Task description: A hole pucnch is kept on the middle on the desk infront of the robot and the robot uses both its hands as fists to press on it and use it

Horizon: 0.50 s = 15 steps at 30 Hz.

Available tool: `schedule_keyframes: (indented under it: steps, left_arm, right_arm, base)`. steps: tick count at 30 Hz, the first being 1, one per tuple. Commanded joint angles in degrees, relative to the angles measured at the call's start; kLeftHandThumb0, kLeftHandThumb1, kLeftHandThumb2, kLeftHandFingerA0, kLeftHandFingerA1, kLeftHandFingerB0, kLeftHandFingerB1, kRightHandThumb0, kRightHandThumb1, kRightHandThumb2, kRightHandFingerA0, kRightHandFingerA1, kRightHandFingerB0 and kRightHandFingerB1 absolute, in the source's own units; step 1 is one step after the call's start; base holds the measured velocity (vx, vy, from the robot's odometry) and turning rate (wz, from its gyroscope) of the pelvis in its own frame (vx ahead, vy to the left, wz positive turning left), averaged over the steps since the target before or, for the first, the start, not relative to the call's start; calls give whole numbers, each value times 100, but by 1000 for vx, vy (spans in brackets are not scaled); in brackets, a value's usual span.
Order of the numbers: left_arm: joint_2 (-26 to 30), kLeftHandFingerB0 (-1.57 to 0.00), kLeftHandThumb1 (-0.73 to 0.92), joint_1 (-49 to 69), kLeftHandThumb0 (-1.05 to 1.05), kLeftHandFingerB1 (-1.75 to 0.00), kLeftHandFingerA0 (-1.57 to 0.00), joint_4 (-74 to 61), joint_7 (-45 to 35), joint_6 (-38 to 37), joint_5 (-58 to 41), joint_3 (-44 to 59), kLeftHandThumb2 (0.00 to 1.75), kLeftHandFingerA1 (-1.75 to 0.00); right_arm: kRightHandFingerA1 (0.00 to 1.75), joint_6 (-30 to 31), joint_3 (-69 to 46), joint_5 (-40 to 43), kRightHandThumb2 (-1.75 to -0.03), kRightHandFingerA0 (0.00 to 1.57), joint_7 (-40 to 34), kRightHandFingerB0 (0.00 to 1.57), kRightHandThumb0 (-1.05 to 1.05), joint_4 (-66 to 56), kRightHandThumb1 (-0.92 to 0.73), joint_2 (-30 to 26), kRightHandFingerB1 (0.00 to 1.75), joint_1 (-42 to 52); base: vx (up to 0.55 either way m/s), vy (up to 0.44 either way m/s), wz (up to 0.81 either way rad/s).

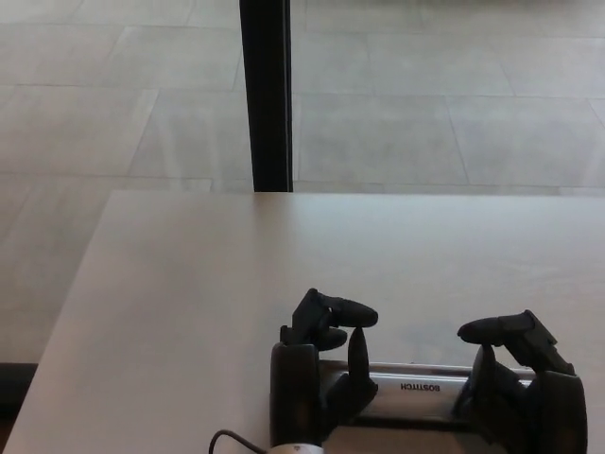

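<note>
Now, punch [416, 390]: low at the near tabletop [189, 284] edge, long axis running left-right, lever bar spanning between both hands.
Left hand [317, 374]: curled over the bar's left end, fingers bent, seemingly resting on it.
Right hand [520, 383]: curled over the right end likewise; contact unclear.
Nearer hand: neither, one per end.
Containers: none visible.

Bare desk [189, 284] ahead; black post [267, 95] beyond.
</note>
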Motion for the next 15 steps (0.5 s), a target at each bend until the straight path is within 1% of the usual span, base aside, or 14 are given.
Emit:
schedule_keyframes:
  steps: [1,2,3,4,5,6,7,8,9,10,11,13,14,15]
  left_arm:
    - [-1258,-53,83,-193,-27,-158,-84,2149,2272,-316,1832,-698,87,-175]
    - [-1150,-53,80,-300,-26,-160,-84,2227,2279,-280,2003,-861,89,-175]
    - [-1098,-53,80,-374,-26,-160,-84,2296,2313,-250,2110,-970,89,-175]
    - [-1039,-54,77,-428,-26,-160,-86,2360,2272,-307,2192,-1077,91,-175]
    - [-979,-53,75,-432,-26,-155,-87,2348,2135,-298,2231,-1176,96,-175]
    - [-891,-62,72,-479,-26,-146,-87,2396,2136,-381,2363,-1309,94,-175]
    - [-862,-62,71,-524,-27,-148,-86,2432,2180,-385,2428,-1379,95,-175]
    - [-844,-62,71,-518,-27,-146,-86,2431,2186,-386,2443,-1410,94,-175]
    - [-844,-64,74,-531,-27,-146,-83,2473,2283,-372,2478,-1451,89,-175]
    - [-849,-64,74,-548,-27,-146,-83,2509,2306,-388,2476,-1464,89,-175]
    - [-850,-62,75,-563,-26,-148,-83,2557,2340,-434,2477,-1478,88,-175]
    - [-830,-61,76,-561,-25,-149,-80,2597,2335,-575,2465,-1489,85,-175]
    - [-835,-61,76,-558,-26,-148,-79,2642,2360,-664,2464,-1491,85,-175]
    - [-840,-62,77,-556,-26,-148,-81,2654,2400,-704,2469,-1485,86,-175]
  right_arm:
    - [175,-1313,-314,-1032,-75,90,-1435,76,-45,2481,-71,-249,170,-95]
    - [175,-1304,-409,-799,-68,88,-1292,75,-45,2546,-71,-150,160,-141]
    - [175,-1190,-500,-583,-68,88,-1165,75,-45,2525,-71,-51,160,-161]
    - [175,-1226,-490,-693,-66,88,-1348,71,-40,2573,-70,-24,161,-208]
    - [174,-1161,-502,-698,-61,83,-1418,71,-45,2621,-69,13,159,-258]
    - [156,-1094,-693,-126,-63,86,-954,79,-47,2601,-61,207,119,-292]
    - [147,-999,-866,274,-62,86,-676,81,-46,2644,-61,321,102,-366]
    - [133,-677,-1193,1168,-60,84,-131,84,-43,2425,-59,616,86,-390]
    - [121,-817,-1208,1191,-90,96,2,77,-47,2402,-45,683,91,-362]
    - [121,-840,-1248,1183,-90,96,25,77,-47,2433,-45,697,91,-377]
    - [141,-853,-1284,1190,-61,82,100,79,-44,2425,-60,723,94,-381]
    - [147,-1402,-1220,704,-63,82,-115,79,-42,2681,-64,643,98,-405]
    - [155,-1478,-1134,316,-65,82,-314,76,-48,2770,-66,521,116,-386]
    - [131,-1541,-989,-256,-93,110,-757,87,-58,2834,-51,363,114,-375]
  base:
    - [0,0,0]
    - [0,0,0]
    - [0,0,0]
    - [0,0,0]
    - [0,0,0]
    - [0,0,0]
    - [0,0,0]
    - [0,0,0]
    - [0,0,0]
    - [0,0,0]
    - [0,0,0]
    - [0,0,0]
    - [0,0,0]
    - [0,0,0]
